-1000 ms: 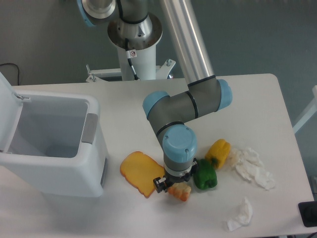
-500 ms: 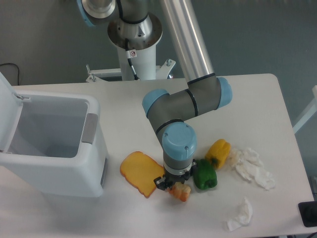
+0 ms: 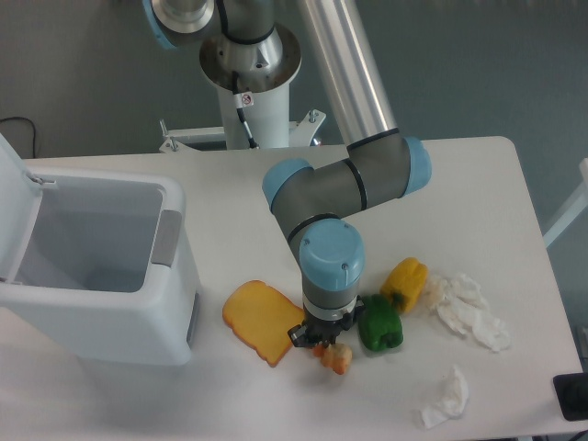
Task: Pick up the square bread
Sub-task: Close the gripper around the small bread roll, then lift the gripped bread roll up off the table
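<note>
Nearest the camera, a small crumpled tissue (image 3: 446,397) lies on the white table (image 3: 230,184), well apart from the arm. Just behind it, in the front middle of the table, sits the bread (image 3: 336,356): a small blocky piece, orange-brown with a pale bumpy face. It rests on the table between the toast (image 3: 261,320) to its left and the green pepper (image 3: 380,323) to its right, close to both.

The gripper (image 3: 321,340) points straight down over the bread's rear half, so that only the front of the bread shows below the wrist. The black fingers show below the blue wrist housing; they have closed in on the bread.

Behind the green pepper lies a yellow pepper (image 3: 406,283), and to its right a larger wad of tissue (image 3: 469,310). At the left stands an open white bin (image 3: 101,266), its lid tipped back. The arm's base (image 3: 250,64) rises at the far edge.

Progress, as judged: the approach looks complete, the tool being low and centred on the target. The bread appears to sit on the table, so the lift remains; a secure grasp is not confirmed. The near neighbours leave little room for the fingers.
</note>
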Tool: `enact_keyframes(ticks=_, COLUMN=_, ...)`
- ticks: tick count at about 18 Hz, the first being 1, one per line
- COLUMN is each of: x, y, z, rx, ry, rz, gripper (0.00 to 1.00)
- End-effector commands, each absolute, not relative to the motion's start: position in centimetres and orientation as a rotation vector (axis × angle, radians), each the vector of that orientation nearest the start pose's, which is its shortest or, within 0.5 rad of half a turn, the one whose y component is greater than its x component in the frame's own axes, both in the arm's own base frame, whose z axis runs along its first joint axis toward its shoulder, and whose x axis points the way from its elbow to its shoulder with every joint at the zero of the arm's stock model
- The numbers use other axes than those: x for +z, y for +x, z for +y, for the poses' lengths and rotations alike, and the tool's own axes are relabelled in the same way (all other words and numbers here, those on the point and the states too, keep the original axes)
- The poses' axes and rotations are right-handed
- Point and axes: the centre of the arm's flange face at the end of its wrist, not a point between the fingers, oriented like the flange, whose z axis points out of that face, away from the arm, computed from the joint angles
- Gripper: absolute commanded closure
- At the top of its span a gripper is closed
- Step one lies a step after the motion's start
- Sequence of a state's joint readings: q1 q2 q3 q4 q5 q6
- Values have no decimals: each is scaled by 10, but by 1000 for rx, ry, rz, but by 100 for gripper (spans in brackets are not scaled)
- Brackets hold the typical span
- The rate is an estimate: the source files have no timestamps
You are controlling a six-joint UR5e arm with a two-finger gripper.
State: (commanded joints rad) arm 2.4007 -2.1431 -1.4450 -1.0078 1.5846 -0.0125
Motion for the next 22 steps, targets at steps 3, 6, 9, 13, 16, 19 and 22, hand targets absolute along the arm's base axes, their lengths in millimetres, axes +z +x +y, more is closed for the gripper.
enact_keyframes(ticks=3, x=288, y=-420, z=563, rx=123, ry=-2800, rz=-1113, gripper=86)
enact_keyframes(ticks=6, x=325, y=-409, z=558, rx=211, ry=-2851, rz=-890, gripper=86)
enact_keyframes(ticks=9, x=348, y=-403, z=554, rx=262, ry=-2885, rz=-701, gripper=86)
enact_keyframes(ticks=13, x=369, y=-396, z=552, rx=299, ry=-2893, rz=-569, gripper=86)
enact_keyframes(ticks=16, x=384, y=-386, z=551, rx=337, ry=-2920, rz=-358, gripper=87)
enact_keyframes(ticks=19, x=412, y=-376, z=543, rx=382, ry=-2944, rz=-65, gripper=86)
enact_keyframes(ticks=22, x=429, y=-363, z=536, rx=374, ry=-2970, rz=62, gripper=87)
